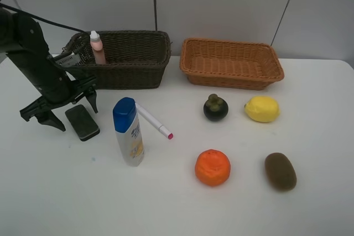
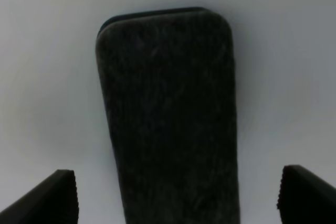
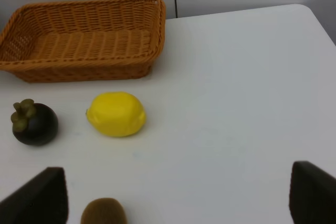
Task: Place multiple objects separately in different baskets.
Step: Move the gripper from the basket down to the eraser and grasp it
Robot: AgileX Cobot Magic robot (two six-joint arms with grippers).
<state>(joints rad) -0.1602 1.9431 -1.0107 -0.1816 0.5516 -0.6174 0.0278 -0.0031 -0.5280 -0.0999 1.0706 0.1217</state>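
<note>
Dark rectangular pad (image 1: 82, 121) lies flat near the left edge of the worktop (image 1: 50, 192), centred between the wide-open left fingers (image 2: 55, 198), long axis pointing away from them; right fingers (image 3: 37, 198), also open, hang well apart.

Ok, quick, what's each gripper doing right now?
Left gripper: open, holding nothing, lined up on the dark pad.
Right gripper: open, holding nothing.
</note>
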